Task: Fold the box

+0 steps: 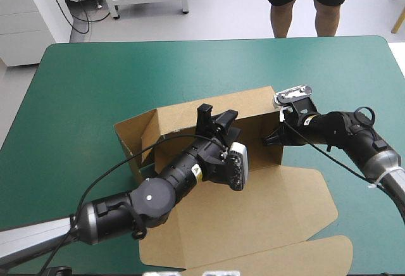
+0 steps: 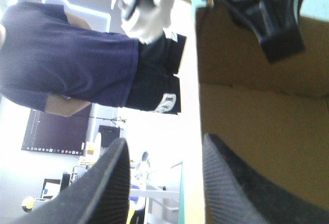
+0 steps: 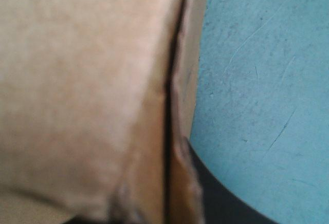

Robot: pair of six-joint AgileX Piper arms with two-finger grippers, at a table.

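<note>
Box (image 1: 253,194) lies at the middle of the teal-green table cover (image 1: 95,80), partly erected. The tray is tipped up on its near edge, its far wall lying on top like a roof. The lid panel lies flat on the cover toward the near edge, its rounded tuck flap reaching that edge.

Left gripper (image 1: 215,116) is raised over the tray, its fingers pointing at the far wall. The left wrist view shows this gripper (image 2: 165,142) released. The two black fingers (image 2: 103,188) stand well apart and an edge of the box shows between them. Both fingers are outside the box, above the far wall. No contact with the wall can be confirmed.

Right gripper (image 1: 270,139) is at the right wall of the tray, near its far corner, and also shows in the left wrist view (image 2: 270,29). In the right wrist view, one black finger (image 3: 226,198) lies close against the wall's edge, with teal-green cover beside it. The other finger is hidden behind board. The gripper reads as clenched on that wall.
</note>
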